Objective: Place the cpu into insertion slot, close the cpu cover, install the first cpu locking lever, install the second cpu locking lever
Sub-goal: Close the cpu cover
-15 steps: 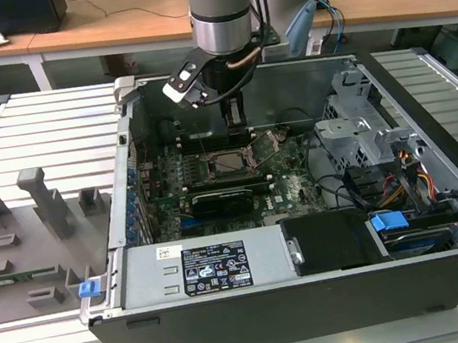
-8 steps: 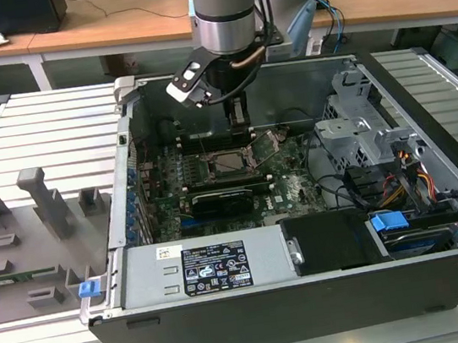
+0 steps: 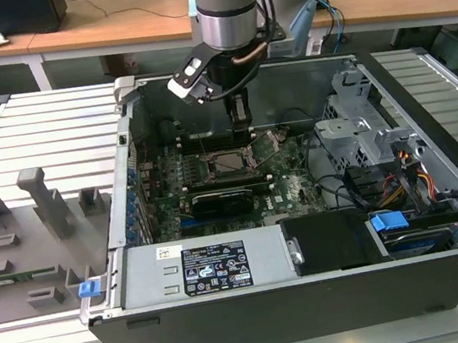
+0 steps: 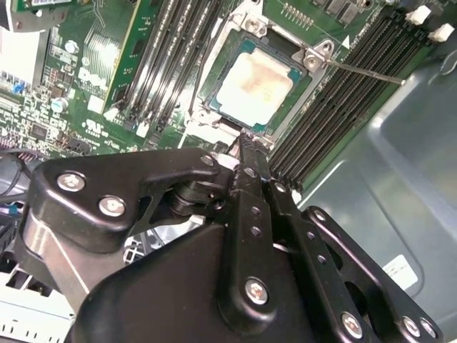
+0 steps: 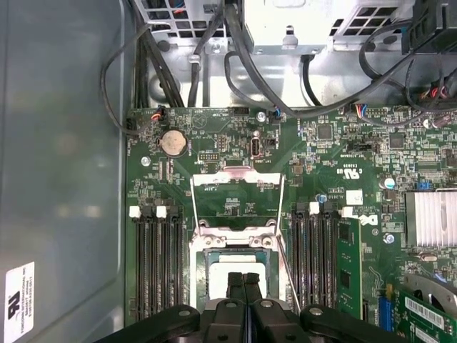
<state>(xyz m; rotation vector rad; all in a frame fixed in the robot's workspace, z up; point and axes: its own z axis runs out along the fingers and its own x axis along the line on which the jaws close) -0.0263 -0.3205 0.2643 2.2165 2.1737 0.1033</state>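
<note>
**Pincer closed above the seated cpu, cover still open**

On the slatted tabletop (image 3: 52,128) lies the open computer case (image 3: 316,304) with its green motherboard (image 3: 286,185) facing up, and in the exterior view the arm reaches into it from 12 o'clock. The pincer (image 3: 242,131) (image 4: 246,146) (image 5: 243,282) hangs with its fingers pressed together, holding nothing, its tip at the edge of the insertion slot (image 5: 235,234). The cpu cover (image 3: 272,144) (image 5: 237,180) is flipped open, at about 2 o'clock of the slot in the exterior view. The cpu (image 4: 257,82) (image 5: 235,264) lies flat in the slot, silver top up. A thin locking lever (image 4: 364,71) (image 5: 284,268) stands unlatched beside it.
</note>
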